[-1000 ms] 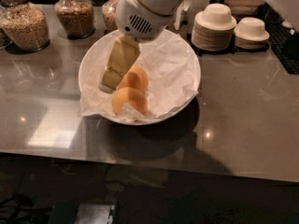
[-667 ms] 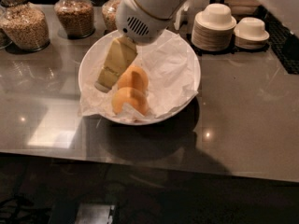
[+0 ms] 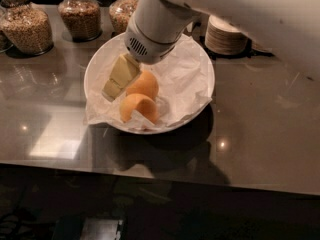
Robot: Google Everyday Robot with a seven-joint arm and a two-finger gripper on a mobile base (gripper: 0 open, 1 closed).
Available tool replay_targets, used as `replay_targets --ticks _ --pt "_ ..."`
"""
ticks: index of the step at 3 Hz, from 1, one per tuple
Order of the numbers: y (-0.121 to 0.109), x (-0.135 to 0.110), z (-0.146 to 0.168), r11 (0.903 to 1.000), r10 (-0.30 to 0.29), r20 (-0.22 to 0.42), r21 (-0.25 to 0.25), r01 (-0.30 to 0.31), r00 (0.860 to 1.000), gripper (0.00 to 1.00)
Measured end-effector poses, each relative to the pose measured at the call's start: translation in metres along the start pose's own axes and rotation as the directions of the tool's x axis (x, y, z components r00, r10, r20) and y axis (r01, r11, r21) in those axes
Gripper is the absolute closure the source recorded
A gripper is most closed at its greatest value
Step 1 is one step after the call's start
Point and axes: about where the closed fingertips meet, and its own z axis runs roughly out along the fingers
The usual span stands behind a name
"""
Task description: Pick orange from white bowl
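The pale-yellow gripper (image 3: pixel 116 81) reaches into the wide, paper-lined white bowl (image 3: pixel 201 54) — the round matte orange (image 3: pixel 144 85) touches its right side in view — grip state unclear.

Grain jars (image 3: pixel 27 26), stacked plates (image 3: pixel 226 36), glossy counter (image 3: pixel 270 134), gripper (image 3: pixel 112 88) near jars

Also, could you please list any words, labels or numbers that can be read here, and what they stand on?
None: no readable text shows on the glass jars, the white bowl, the oranges or the gripper, which sits in the bowl just left of the oranges.
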Motion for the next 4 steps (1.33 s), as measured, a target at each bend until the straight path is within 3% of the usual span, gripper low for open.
replay_targets --ticks 1,2,3,4 --pt "0.000 0.000 -0.003 0.9970 0.077 0.003 0.004 -0.077 0.997 0.00" --pt "0.000 0.000 -0.003 0.9970 0.077 0.003 0.004 -0.077 0.997 0.00" --pt "-0.010 0.006 0.003 0.9838 0.179 0.020 -0.009 -0.179 0.984 0.00" --pt "-0.029 0.018 0.008 0.9381 0.345 0.053 0.013 -0.346 0.937 0.00"
